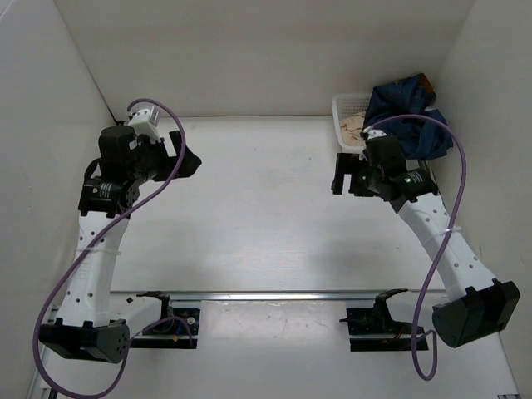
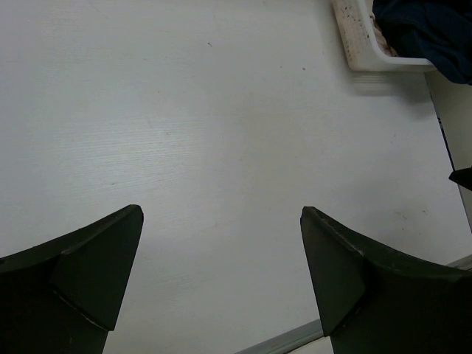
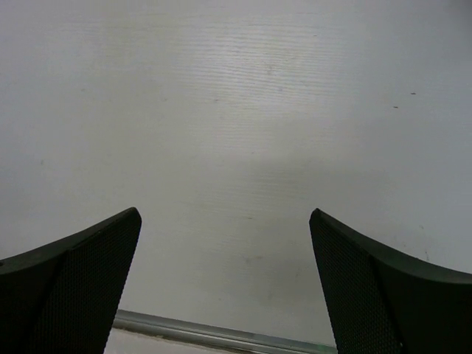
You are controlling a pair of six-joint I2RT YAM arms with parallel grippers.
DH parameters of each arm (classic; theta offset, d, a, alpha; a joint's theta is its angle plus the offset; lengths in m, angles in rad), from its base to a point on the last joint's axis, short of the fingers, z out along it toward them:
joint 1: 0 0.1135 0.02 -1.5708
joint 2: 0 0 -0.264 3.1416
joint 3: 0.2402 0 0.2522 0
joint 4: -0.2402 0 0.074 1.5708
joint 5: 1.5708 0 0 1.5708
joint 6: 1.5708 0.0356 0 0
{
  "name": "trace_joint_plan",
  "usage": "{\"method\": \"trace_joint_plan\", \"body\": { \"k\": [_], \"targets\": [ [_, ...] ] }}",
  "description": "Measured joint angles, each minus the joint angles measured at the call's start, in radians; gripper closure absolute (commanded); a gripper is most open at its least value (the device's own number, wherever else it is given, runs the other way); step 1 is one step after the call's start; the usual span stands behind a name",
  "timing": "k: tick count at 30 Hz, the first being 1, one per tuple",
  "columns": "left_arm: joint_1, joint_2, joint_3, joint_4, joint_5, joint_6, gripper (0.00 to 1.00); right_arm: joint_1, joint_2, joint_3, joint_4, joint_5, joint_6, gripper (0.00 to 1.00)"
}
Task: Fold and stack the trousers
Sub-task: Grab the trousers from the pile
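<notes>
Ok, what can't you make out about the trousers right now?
Top view: trousers bunched in the basket; waistband and legs indistinguishable, near side hidden by the right arm.
Left wrist: both cut off by the top-right edge.
Right wrist: only table shows; trousers out of frame.

White arms [image 1: 96,266], black claws [image 2: 221,212] [image 3: 225,214], purple cables [image 1: 180,141]

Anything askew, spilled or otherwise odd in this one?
Only the trousers: they sit crumpled in a heap in the white basket at the table's far right corner, spilling over its rim towards the wall. The left gripper and right gripper hang open and empty above the table.
</notes>
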Motion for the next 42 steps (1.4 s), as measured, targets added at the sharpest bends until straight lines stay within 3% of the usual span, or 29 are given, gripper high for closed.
{"method": "trace_joint_plan", "body": {
  "k": [7, 8, 11, 12, 14, 16, 23, 26, 30, 31, 33, 34, 36, 42],
  "targets": [
    [0.0, 0.041, 0.0, 0.0, -0.03, -0.011, 0.0, -0.161, 0.095, 0.09, -0.01, 0.112, 0.026, 0.01],
    [0.0, 0.045, 0.0, 0.0, -0.037, -0.011, 0.0, -0.208, 0.129, 0.131, -0.009, 0.111, 0.034, 0.11],
    [-0.002, 0.055, 0.0, 0.0, -0.059, -0.017, 0.0, -0.332, 0.23, 0.262, -0.007, 0.109, 0.055, 0.19],
    [-0.003, 0.059, 0.0, 0.0, -0.066, -0.022, 0.0, -0.375, 0.276, 0.321, -0.001, 0.106, 0.061, 0.19],
    [-0.006, 0.074, 0.005, -0.001, -0.072, -0.032, 0.0, -0.432, 0.372, 0.451, -0.012, 0.104, 0.072, 0.04],
    [-0.006, 0.11, 0.019, -0.001, -0.068, -0.036, 0.0, -0.466, 0.494, 0.601, -0.014, 0.101, 0.078, 0.0],
    [-0.032, 0.25, 0.055, -0.008, -0.06, -0.036, 0.0, -0.503, 1.02, 1.228, -0.076, 0.097, 0.077, 0.0],
    [-0.043, 0.28, 0.067, -0.017, -0.075, -0.036, 0.0, -0.514, 1.165, 1.33, -0.077, 0.089, 0.087, 0.05],
    [-0.047, 0.29, 0.077, -0.029, -0.109, -0.044, 0.0, -0.532, 1.278, 1.337, -0.061, 0.077, 0.097, 0.34],
    [-0.047, 0.29, 0.078, -0.03, -0.117, -0.046, 0.0, -0.534, 1.297, 1.337, -0.057, 0.076, 0.094, 0.48],
    [-0.046, 0.29, 0.079, -0.03, -0.126, -0.051, 0.0, -0.54, 1.323, 1.337, -0.05, 0.074, 0.095, 0.64],
    [-0.046, 0.29, 0.079, -0.031, -0.128, -0.052, 0.0, -0.542, 1.328, 1.337, -0.045, 0.074, 0.095, 0.81],
    [-0.048, 0.29, 0.079, -0.032, -0.129, -0.051, 0.0, -0.543, 1.328, 1.338, -0.029, 0.068, 0.098, 0.98],
    [-0.056, 0.291, 0.086, -0.043, -0.119, -0.051, 0.0, -0.542, 1.262, 1.346, -0.005, 0.013, 0.105, 1.0]
  ]
}}
